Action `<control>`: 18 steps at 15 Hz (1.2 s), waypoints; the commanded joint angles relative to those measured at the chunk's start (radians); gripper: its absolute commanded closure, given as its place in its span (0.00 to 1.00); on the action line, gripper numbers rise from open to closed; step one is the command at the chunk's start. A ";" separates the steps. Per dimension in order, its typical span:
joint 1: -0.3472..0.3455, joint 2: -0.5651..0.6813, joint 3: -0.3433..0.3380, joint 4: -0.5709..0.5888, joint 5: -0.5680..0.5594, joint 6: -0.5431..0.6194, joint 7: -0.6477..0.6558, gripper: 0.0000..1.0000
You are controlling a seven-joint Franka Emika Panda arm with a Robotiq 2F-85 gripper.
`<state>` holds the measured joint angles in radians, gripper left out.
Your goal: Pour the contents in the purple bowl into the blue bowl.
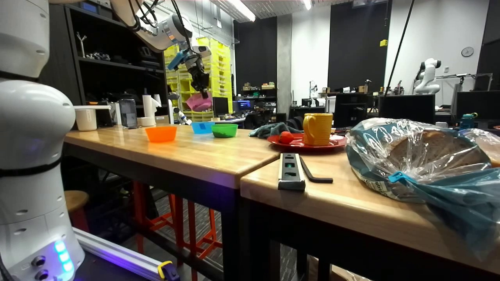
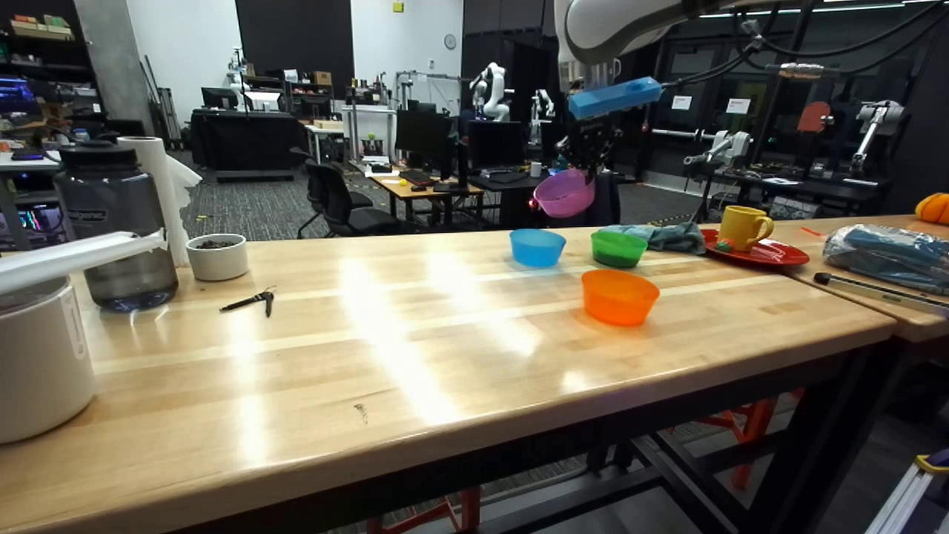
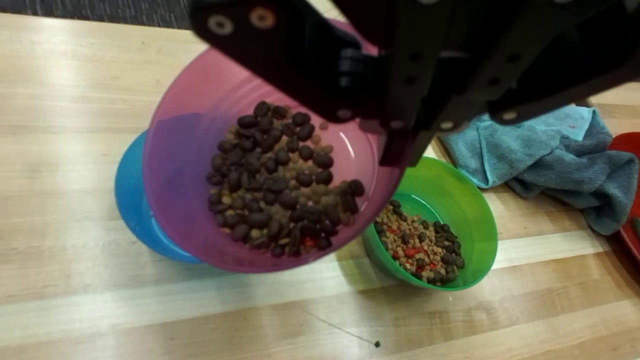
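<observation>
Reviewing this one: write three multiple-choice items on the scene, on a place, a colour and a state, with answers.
1. Where is the purple bowl?
A. Held by the jaws above the table
B. Standing on the table
C. Inside the green bowl

2. What colour is the mug?
A. White
B. Blue
C. Yellow

3. What is the purple bowl's state?
A. Empty
B. Holding dark beans
C. Upside down

1 A: both exterior views show it hanging from the jaws.
2 C: yellow in both exterior views.
3 B: the wrist view shows dark beans inside.

The purple bowl (image 2: 565, 194) is smooth plastic, the table (image 2: 311, 356) glossy wood, the towel (image 3: 550, 160) matt cloth.
</observation>
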<state>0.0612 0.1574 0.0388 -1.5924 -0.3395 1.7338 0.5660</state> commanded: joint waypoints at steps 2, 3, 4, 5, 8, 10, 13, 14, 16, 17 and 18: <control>0.044 0.029 -0.007 0.045 -0.089 -0.057 0.045 0.99; 0.050 0.032 -0.007 0.044 -0.105 -0.060 0.051 0.99; 0.056 0.035 -0.006 0.044 -0.120 -0.063 0.060 0.99; 0.062 0.039 -0.005 0.043 -0.134 -0.065 0.067 0.99; 0.079 0.050 -0.004 0.045 -0.178 -0.075 0.084 0.99; 0.090 0.058 -0.005 0.046 -0.214 -0.080 0.101 0.99; 0.107 0.070 -0.004 0.050 -0.283 -0.089 0.129 0.99; 0.112 0.074 -0.003 0.051 -0.307 -0.091 0.138 0.99; 0.123 0.084 0.000 0.056 -0.351 -0.098 0.155 0.99; 0.128 0.088 0.002 0.060 -0.367 -0.106 0.161 0.99; 0.133 0.092 0.004 0.060 -0.384 -0.109 0.167 0.99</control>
<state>0.1695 0.2274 0.0404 -1.5673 -0.6716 1.6679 0.7042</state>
